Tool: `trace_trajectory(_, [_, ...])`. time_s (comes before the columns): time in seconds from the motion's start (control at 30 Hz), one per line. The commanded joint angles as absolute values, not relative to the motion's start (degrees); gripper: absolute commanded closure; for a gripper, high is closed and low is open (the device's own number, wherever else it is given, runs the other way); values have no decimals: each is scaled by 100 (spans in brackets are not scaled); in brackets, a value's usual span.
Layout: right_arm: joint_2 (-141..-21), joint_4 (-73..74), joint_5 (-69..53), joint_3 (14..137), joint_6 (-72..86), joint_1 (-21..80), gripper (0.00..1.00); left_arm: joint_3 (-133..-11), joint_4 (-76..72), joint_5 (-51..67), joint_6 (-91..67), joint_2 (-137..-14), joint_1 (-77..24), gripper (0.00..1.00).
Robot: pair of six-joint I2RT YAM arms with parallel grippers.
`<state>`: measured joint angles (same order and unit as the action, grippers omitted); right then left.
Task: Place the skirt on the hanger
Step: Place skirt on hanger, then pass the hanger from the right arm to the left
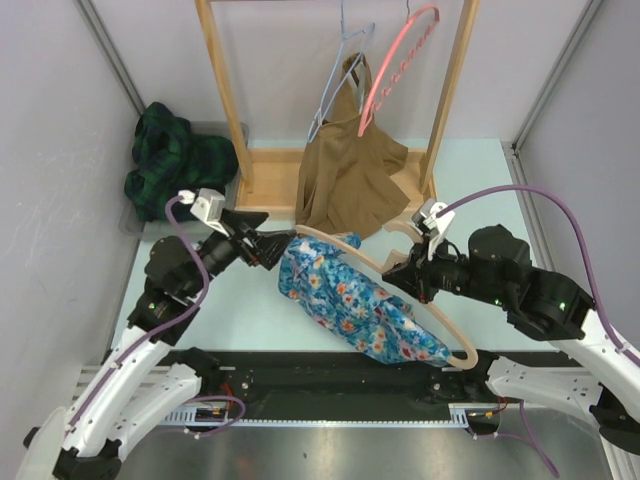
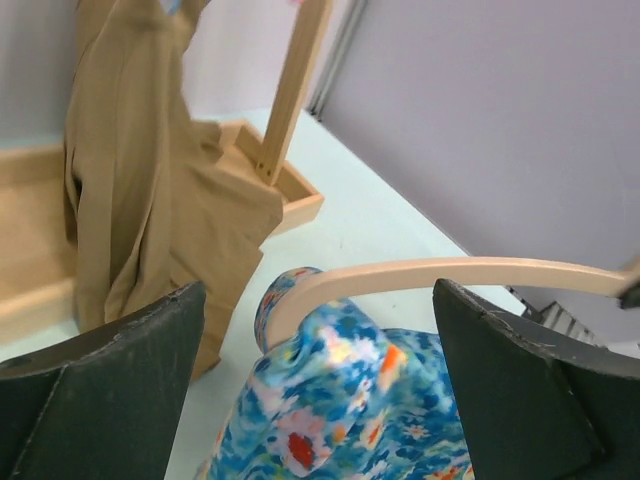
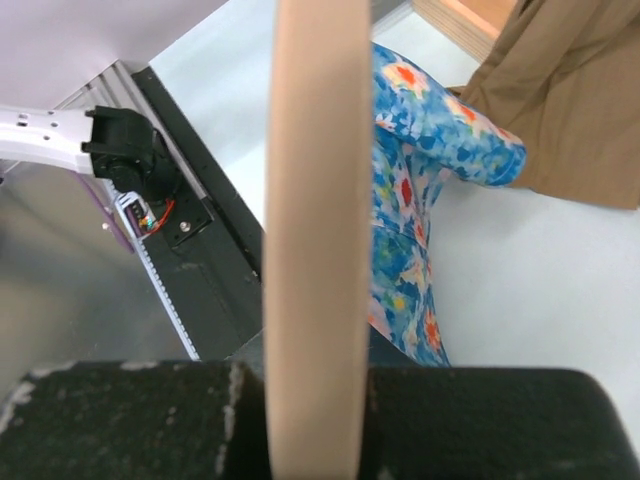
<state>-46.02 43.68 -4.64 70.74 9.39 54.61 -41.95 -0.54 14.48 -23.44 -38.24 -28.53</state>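
A soft, limp floral skirt (image 1: 355,305) is seen draped over a wooden hanger (image 3: 320,250) near the table's (image 1: 240,310) front edge. The hanger is clamped by the right gripper (image 1: 412,275). The left gripper (image 1: 270,248) is released, jaws wide, beside the skirt's bunched end, judged the best hold.

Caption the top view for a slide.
Right fingers pinch the wooden hanger threaded into the floral skirt; left fingers open at its other end.

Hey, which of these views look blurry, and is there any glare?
Top external: sharp, evenly lit, no harsh glare. Left wrist: floral skirt fairly crisp, the near fingers soft-edged. Right wrist: wooden hanger close to the lens, blurred, crossing the middle.
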Motion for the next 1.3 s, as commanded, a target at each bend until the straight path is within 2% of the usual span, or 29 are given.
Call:
trace_trajectory(0.0, [-4561,3841,-1124,7330,835,5458,100,-4946,139,2649,-1680,-3849,-2856,0])
trace_trajectory(0.17, [-4667,3964,-2116,7348,800,5458,100,-5782,851,4163,-1380,-4280,-2856,0])
trace_trajectory(0.2, [-4710,4016,-2214,7356,800,5458,100,-5949,887,4766,-1380,-4385,-2856,0])
trace_trajectory(0.33, [-4764,3991,-2767,7365,817,5458,100,-6117,941,6138,-1529,-4710,-2874,0])
trace_trajectory(0.53, [-4798,3806,-3330,7427,818,5458,100,-5871,1300,6881,-1354,-4904,-3102,0])
trace_trajectory(0.77, [-5141,4017,-3358,7831,484,5467,100,-5932,2222,6978,-714,-5158,-3384,5])
trace_trajectory(0.97, [-5291,3990,-3340,7963,369,5475,100,-6065,2856,6663,-325,-5282,-3533,26])
trace_trajectory(1.0, [-5369,4025,-3357,7989,317,5467,100,-6064,2865,6488,-334,-5274,-3559,36])
trace_trajectory(1.07, [-5458,4078,-3366,8042,281,5467,100,-6056,2839,6303,-334,-5265,-3577,51])
trace_trajectory(1.13, [-5546,4104,-3384,8077,237,5467,100,-6073,2865,6118,-299,-5265,-3586,57])
trace_trajectory(1.17, [-5563,4131,-3384,8112,220,5467,100,-6108,2891,6082,-273,-5282,-3595,66])
trace_trajectory(1.23, [-5633,4166,-3366,8156,185,5467,100,-6126,2996,5934,-176,-5317,-3603,75])
trace_trajectory(1.27, [-5651,4192,-3366,8191,176,5458,100,-6178,3058,5907,-124,-5335,-3604,93])
